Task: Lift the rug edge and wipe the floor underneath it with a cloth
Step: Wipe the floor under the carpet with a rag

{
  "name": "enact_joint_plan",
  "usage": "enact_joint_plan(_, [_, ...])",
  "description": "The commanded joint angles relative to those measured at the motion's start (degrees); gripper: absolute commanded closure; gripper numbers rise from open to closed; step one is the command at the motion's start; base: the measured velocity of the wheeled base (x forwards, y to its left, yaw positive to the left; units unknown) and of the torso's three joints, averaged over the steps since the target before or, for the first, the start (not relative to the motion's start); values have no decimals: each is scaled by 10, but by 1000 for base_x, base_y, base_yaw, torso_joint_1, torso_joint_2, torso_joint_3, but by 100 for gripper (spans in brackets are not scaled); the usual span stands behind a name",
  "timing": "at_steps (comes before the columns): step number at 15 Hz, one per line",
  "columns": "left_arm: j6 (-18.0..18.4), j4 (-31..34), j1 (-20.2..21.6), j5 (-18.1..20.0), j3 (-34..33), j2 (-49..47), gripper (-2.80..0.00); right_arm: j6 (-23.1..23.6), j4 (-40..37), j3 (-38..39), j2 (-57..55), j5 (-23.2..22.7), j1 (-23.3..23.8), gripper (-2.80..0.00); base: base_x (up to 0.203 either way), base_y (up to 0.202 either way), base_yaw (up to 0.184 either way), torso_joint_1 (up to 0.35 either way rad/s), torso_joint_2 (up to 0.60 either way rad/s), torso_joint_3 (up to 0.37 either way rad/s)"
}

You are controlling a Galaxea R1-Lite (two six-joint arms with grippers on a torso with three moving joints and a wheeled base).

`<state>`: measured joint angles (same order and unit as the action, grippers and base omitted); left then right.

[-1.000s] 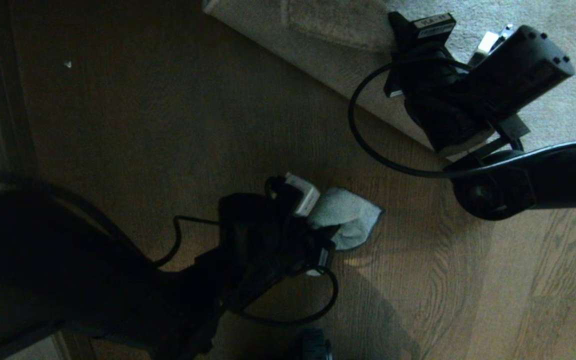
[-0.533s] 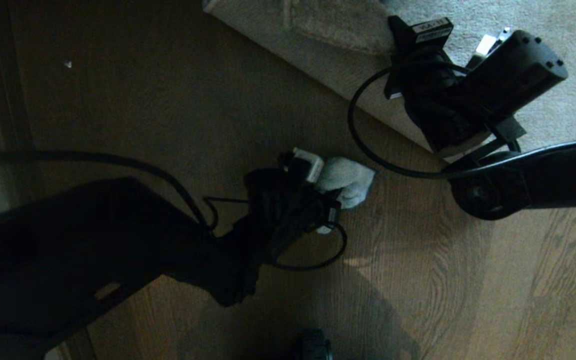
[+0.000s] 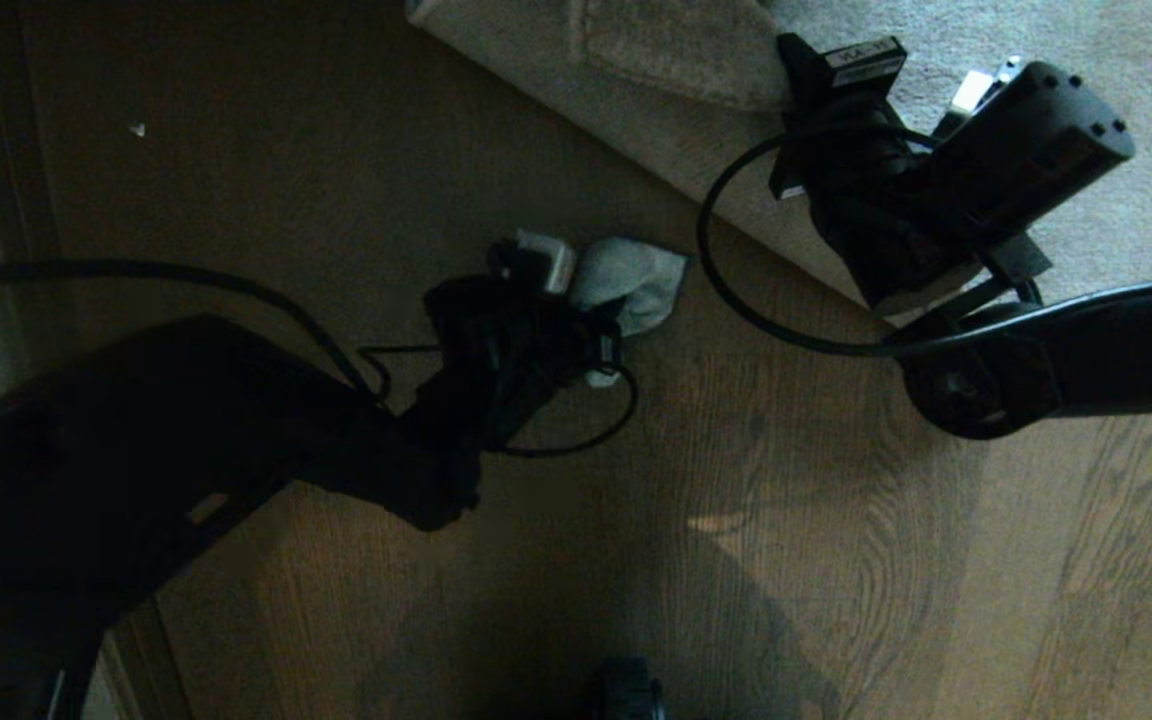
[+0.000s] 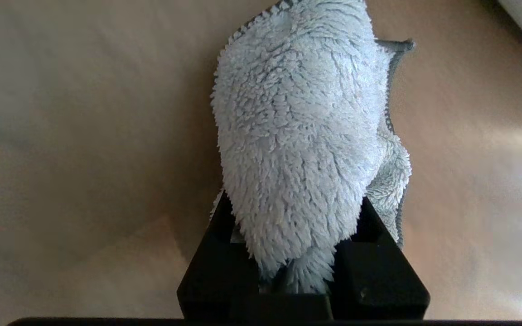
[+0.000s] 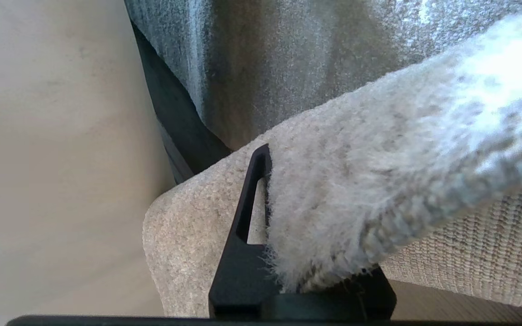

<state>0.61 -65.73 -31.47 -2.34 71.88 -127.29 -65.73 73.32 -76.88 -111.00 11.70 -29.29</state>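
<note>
Nearest the robot, bare floor [image 3: 786, 560]: brown planks with dark wavy grain, crossed by the machine's own shadow.

Left arm reaches in low from the left side. Left pincer [image 3: 591, 300] is clamped on the cloth [image 3: 631, 280]. The wrist view confirms it: the cloth [image 4: 297, 149], pale grey-blue and fluffy, is bunched between the two black fingers [image 4: 220, 267] and bulges out past their tips, its stitched hem showing at the far end. The cloth lies against the floor [image 4: 84, 136], on bare planks just short of the rug edge [image 3: 696, 190], not under it. A loose black cable [image 3: 576, 440] loops beside the left wrist.

Right arm comes in from the right side, beyond the left. Right pincer [image 3: 836, 90] sits over the rug border, closed on the rug edge. In its wrist view the pile [image 5: 356, 190] is pinched against a black finger [image 5: 247, 235], and the rug edge is lifted and folded, with the paler woven backing [image 5: 478, 253] exposed below the pile. Floor [image 5: 52, 158] is visible beside the raised fold. A second cable [image 3: 736, 290] arcs from this wrist across the border.

Farthest off, the rug [image 3: 1086, 240] runs diagonally across the top right of the scene, grey-beige and short-piled. A small pale speck [image 3: 137, 129] lies on the planks at far left.
</note>
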Motion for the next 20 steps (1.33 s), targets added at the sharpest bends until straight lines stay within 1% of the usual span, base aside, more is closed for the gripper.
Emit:
enact_joint_plan(1, [6,-3,24,-6,3,39,0,-4,5,0,2,1,-1,0,0,0,0,0,0,0])
enact_joint_plan(4, [9,-2,56,-6,-2,85,0,-4,5,0,2,1,-1,0,0,0,0,0,0,0])
enact_joint_plan(6, [26,-2,80,-7,-24,120,0,-4,5,-1,3,0,-1,0,0,0,0,0,0,0])
enact_joint_plan(8, [30,-3,87,-6,-69,158,0,-4,5,-2,6,0,-1,0,0,0,0,0,0,0])
enact_joint_plan(10, [31,-3,85,-3,-134,202,0,-4,5,-1,10,0,-1,0,0,0,0,0,0,0])
enact_joint_plan(11, [31,-3,76,-1,-178,226,0,-4,5,-1,10,0,-1,0,0,0,0,0,0,0])
enact_joint_plan(13, [32,-1,45,9,-282,276,0,-4,5,-1,9,1,-1,0,0,0,0,0,0,0])
enact_joint_plan(15, [31,0,-7,30,-394,317,0,-4,6,-1,9,1,-1,0,0,0,0,0,0,0])
enact_joint_plan(16, [31,0,-44,40,-435,328,0,-4,6,-1,9,1,0,0,0,0,0,0,0,0])
enact_joint_plan(17, [29,0,-82,48,-461,331,0,-4,5,-1,9,1,0,0,0,0,0,0,0,0])
enact_joint_plan(18, [24,1,-108,52,-472,319,0,-4,5,-1,8,1,0,0,0,0,0,0,0,0])
enact_joint_plan(20, [7,-1,-140,54,-469,271,0,-4,6,-1,6,1,1,0,0,0,0,0,0,0])
